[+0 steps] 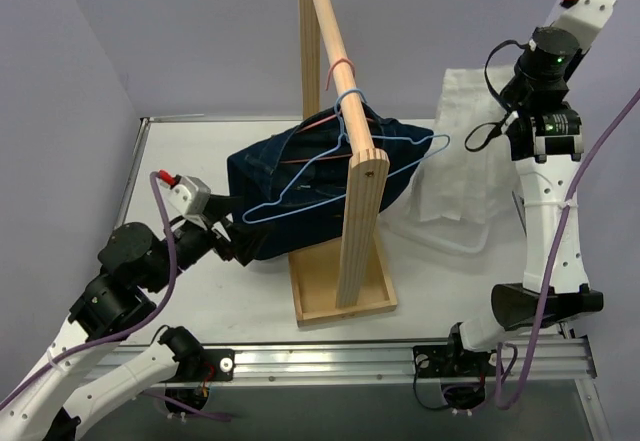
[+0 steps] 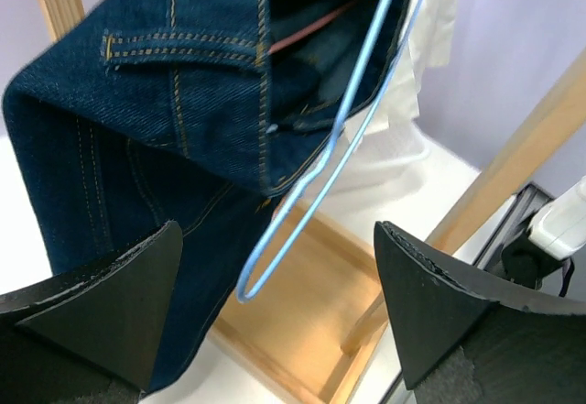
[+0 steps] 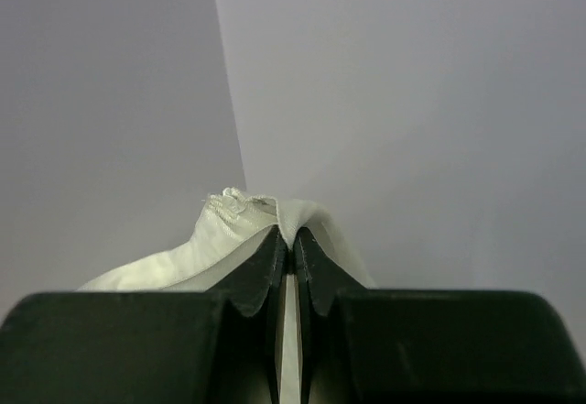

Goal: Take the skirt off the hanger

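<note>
- Overhead, a tall wooden stand (image 1: 360,231) rises from the white table (image 1: 190,151). A thin blue wire hanger (image 1: 248,216) hooks over its sloping rod and lies against a dark blue denim garment (image 1: 280,176) hung on the same rod.
- Right of the stand, the right arm (image 1: 545,201) is reared high, and a soft white cloth skirt (image 1: 460,161) drapes from its upper end down to the table. The blue hanger's right tip sits just at the cloth's edge; whether it is caught inside I cannot tell.
- Left of the stand, the left fingers (image 1: 238,246) are held high beside the denim's lower corner.
- From the left wrist, those fingers are spread wide and grasp nothing. The blue hanger's left loop and the denim hem lie ahead between them. A slim red hanger (image 2: 316,21) shows inside the denim, and white cloth shows past the blue wire.
- From the right wrist, the right fingers (image 3: 291,250) are clenched on a bunched fold of the white skirt, with bare wall behind.
- Likely the task is nearly done: the blue hanger looks almost bare, and what remains is drawing the cloth clear of that right tip and setting it down.
</note>
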`<state>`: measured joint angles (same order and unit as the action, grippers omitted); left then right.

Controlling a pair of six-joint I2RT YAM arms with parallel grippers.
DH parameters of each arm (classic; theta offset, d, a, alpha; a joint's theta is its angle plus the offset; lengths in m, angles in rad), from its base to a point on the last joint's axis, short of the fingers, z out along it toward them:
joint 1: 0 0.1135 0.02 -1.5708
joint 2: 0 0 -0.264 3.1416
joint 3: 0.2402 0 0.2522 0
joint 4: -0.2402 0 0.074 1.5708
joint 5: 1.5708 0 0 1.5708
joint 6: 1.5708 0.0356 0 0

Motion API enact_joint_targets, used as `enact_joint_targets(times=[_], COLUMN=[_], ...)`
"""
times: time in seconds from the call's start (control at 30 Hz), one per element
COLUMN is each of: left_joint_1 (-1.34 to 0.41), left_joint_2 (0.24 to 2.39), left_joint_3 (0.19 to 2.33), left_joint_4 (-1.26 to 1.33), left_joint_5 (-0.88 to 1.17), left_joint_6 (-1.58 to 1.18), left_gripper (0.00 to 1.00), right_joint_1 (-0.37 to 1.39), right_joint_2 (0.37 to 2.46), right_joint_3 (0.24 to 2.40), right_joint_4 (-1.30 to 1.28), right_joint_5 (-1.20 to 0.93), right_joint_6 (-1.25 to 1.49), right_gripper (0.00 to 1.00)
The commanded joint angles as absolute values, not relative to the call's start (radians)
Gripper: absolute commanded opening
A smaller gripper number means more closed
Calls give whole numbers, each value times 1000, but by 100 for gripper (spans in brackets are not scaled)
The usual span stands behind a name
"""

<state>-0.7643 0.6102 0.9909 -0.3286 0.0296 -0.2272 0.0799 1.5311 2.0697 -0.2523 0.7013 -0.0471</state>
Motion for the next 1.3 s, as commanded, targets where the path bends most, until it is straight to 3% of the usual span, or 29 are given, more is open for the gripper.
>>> enact_joint_targets(times=[0.0, 0.33, 0.53, 0.67, 0.87, 1.1, 1.27], left_joint_1=[-762, -761, -762, -761, -761, -761, -761], left_joint_2=[678, 663, 626, 658, 698, 712, 738], left_joint_3=[1058, 1104, 1134, 1186, 1230, 1272, 1310], left_joint_4=[-422, -440, -411, -465, -505, -508, -473], left_joint_5=[9, -187, -215, -216, -259, -416, -426], left_joint_6=[-242, -299, -287, -296, -305, -249, -154], left_gripper=[94, 94, 94, 94, 94, 94, 94], right_joint_1=[29, 6, 8, 9, 6, 6, 6], right_joint_2=[1487, 1385, 1362, 1385, 1433, 1399, 1379], right_joint_3=[1915, 1523, 1560, 1698, 1772, 1588, 1395], right_joint_4=[-238, -163, -147, -150, -166, -121, -169], right_joint_5=[477, 186, 66, -20, -55, -15, 133], right_joint_6=[141, 256, 310, 331, 414, 515, 548], right_gripper=[0, 0, 0, 0, 0, 0, 0])
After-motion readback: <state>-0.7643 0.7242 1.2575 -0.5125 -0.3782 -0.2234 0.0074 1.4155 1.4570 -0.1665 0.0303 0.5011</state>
